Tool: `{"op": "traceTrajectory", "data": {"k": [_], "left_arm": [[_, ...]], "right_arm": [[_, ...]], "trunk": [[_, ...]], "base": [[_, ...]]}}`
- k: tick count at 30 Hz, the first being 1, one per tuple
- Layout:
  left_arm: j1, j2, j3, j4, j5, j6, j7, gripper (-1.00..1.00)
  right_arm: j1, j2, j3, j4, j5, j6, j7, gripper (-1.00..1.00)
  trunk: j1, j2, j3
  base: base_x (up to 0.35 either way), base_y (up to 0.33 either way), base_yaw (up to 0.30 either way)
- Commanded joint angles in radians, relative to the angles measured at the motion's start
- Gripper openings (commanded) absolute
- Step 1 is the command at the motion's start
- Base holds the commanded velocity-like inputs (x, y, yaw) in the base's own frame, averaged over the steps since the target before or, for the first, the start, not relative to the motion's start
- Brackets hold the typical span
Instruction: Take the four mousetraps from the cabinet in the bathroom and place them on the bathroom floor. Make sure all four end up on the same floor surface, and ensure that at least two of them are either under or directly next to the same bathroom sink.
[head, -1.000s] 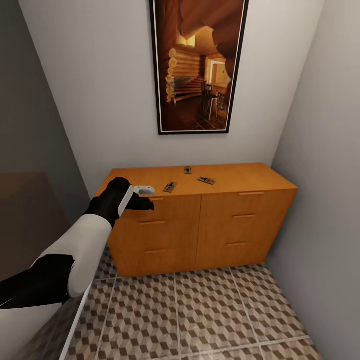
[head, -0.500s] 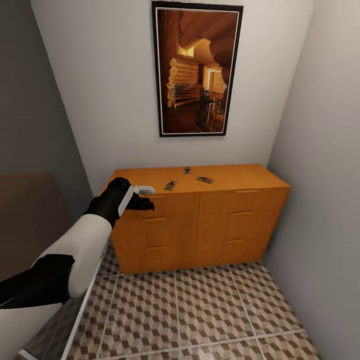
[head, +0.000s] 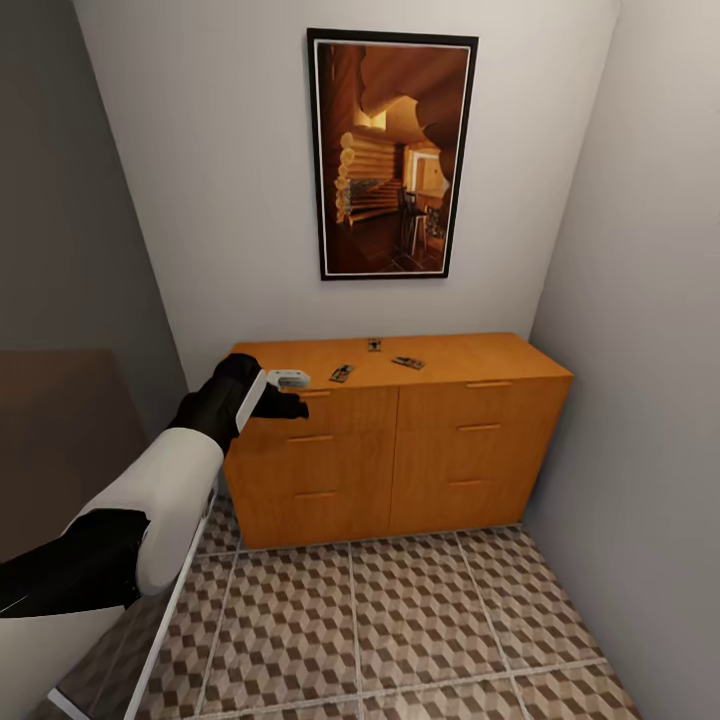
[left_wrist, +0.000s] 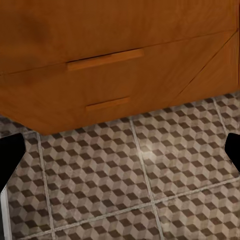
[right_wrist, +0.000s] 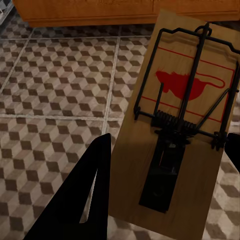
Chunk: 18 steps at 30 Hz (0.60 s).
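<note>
- The left gripper (head: 290, 392), black with a white band, reaches out at the left of the head view in front of the low orange-brown wooden cabinet (head: 440, 440). Its fingertips show as dark shapes at the two edges of the left wrist view, standing wide apart with nothing between them.
- Past those fingers lie the cabinet's lower drawer fronts with horizontal wooden handles and the bathroom floor (left_wrist: 150, 185) of brown-and-beige cube-pattern tiles with pale grout.
- On the cabinet's flat top, beyond and to the right of the left fingers, lie three small flat mousetraps (head: 341, 373); they are well apart from each other.
- Above the cabinet hangs a tall black-framed picture (head: 392, 152) of a log-cabin interior.
- In the right wrist view, a fourth brown wooden mousetrap (right_wrist: 182, 135) with a black spring bar sits between the right gripper's (right_wrist: 165, 185) dark fingers (right_wrist: 80, 200). It looks held above the tiles, but actual contact cannot be told.
- That trap's board bears a red mouse silhouette inside a red outline; no writing can be read.
</note>
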Motion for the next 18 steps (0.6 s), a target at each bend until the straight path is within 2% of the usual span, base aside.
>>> {"op": "traceTrajectory", "data": {"k": [1, 9, 18], "left_arm": [[0.0, 0.0, -0.001, -0.011, -0.008, 0.003, -0.009, 1.0], [0.0, -0.003, 0.0, -0.063, -0.007, 0.003, -0.009, 1.0], [-0.001, -0.005, 0.001, -0.167, -0.006, 0.005, -0.009, 1.0]], "right_arm": [[0.0, 0.0, 0.003, 0.0, -0.002, -0.002, 0.002, -1.0], [0.0, 0.0, 0.003, 0.0, -0.002, -0.002, 0.002, -1.0], [0.0, 0.0, 0.003, 0.0, -0.002, -0.002, 0.002, -1.0]], "trunk": [[0.0, 0.0, 0.001], [0.0, 0.0, 0.013], [0.0, 0.0, 0.027]], "base": [[0.0, 0.0, 0.0], [0.0, 0.0, 0.0], [0.0, 0.0, 0.0]]}}
